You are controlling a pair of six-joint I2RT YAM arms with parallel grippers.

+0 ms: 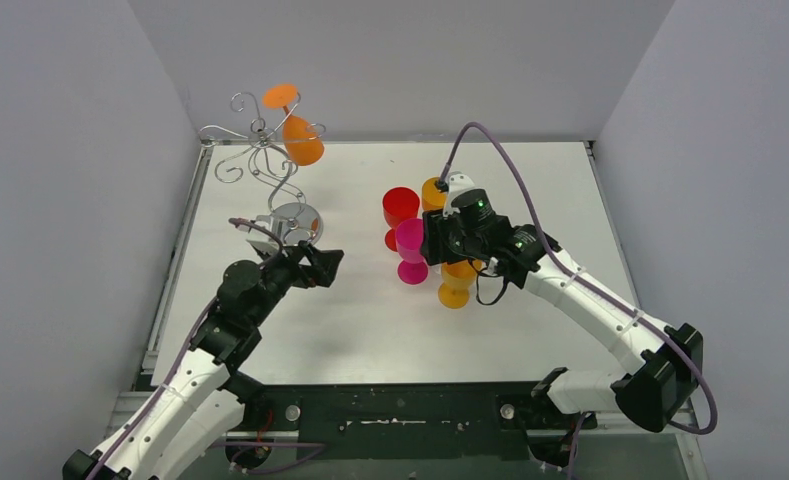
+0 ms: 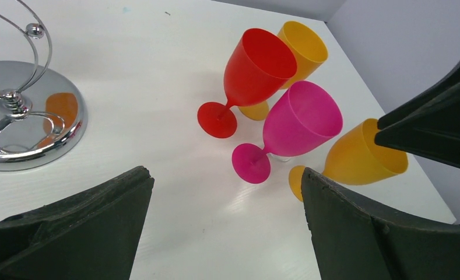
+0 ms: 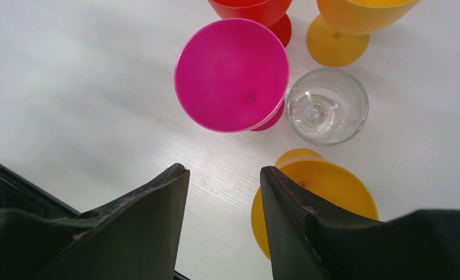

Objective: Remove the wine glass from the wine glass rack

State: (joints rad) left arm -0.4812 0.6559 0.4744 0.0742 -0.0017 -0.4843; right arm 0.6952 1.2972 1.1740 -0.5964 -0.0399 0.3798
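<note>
The silver wire wine glass rack (image 1: pixel 260 150) stands at the table's back left on its round shiny base (image 2: pixel 29 119). An orange wine glass (image 1: pixel 300 138) hangs upside down from its curled arms, foot uppermost. My left gripper (image 1: pixel 320 263) hovers just in front of the base, high over the table, well below the hanging glass. It is open with nothing between its fingers (image 2: pixel 224 175). My right gripper (image 3: pixel 224 170) is over a cluster of glasses at mid-table. Its jaws stand apart over bare table, holding nothing, with a yellow-orange glass (image 3: pixel 332 192) just beside its right finger.
The cluster holds a pink glass (image 3: pixel 232 73), a red glass (image 2: pixel 256 67), a small clear glass (image 3: pixel 327 106) and an orange glass (image 2: pixel 303 44), all upright on the white table (image 1: pixel 350 320). Grey walls close in the back and both sides.
</note>
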